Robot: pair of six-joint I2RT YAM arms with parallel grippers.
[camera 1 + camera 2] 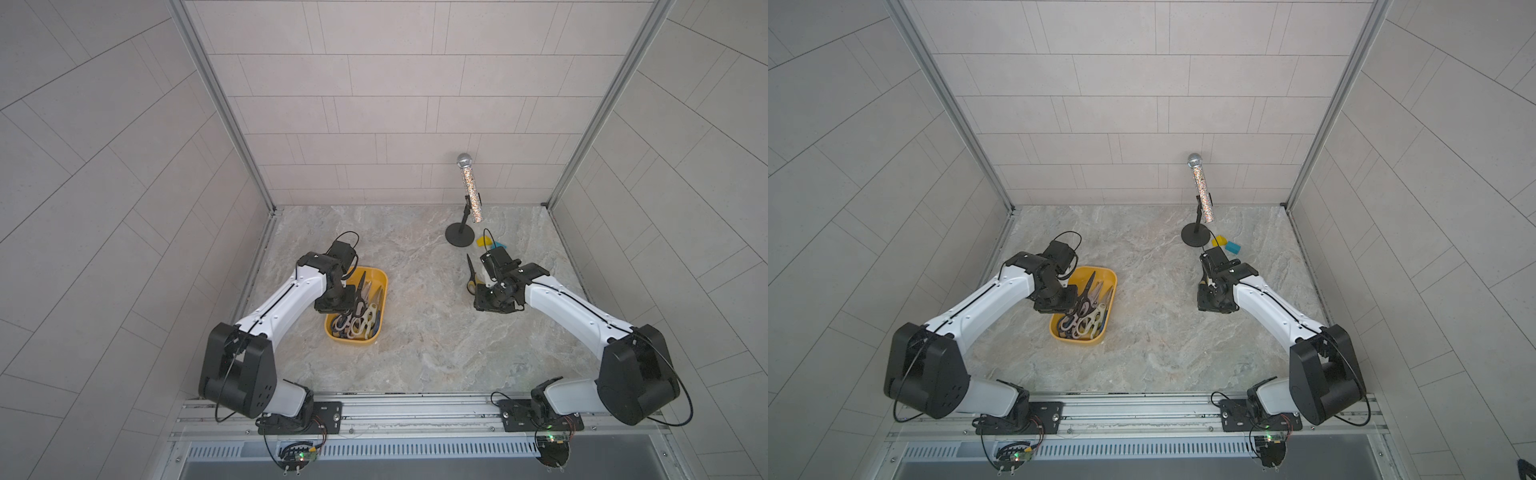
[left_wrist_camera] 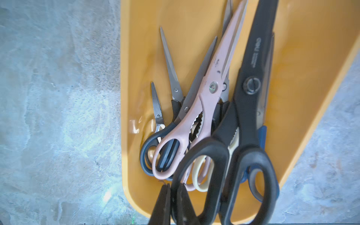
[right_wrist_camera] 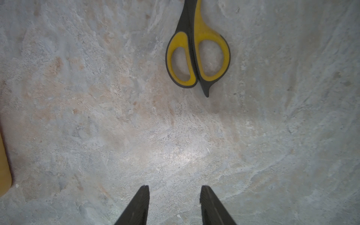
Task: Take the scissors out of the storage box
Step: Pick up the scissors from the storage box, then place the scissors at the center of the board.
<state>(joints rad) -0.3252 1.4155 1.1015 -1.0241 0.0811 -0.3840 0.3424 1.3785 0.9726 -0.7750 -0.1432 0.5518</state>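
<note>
Several pairs of scissors [image 2: 210, 97] sit heaped in the yellow storage box [image 2: 303, 78], and the left tool [image 2: 173, 186] is pinched tight on the handle ring of the big black scissors [image 2: 251, 87] on top! Right tool [image 3: 175, 188] hangs half-spread and empty over the tabletop [image 3: 97, 116], with the yellow-and-black scissors [image 3: 194, 29] lying flat nearby.
</note>
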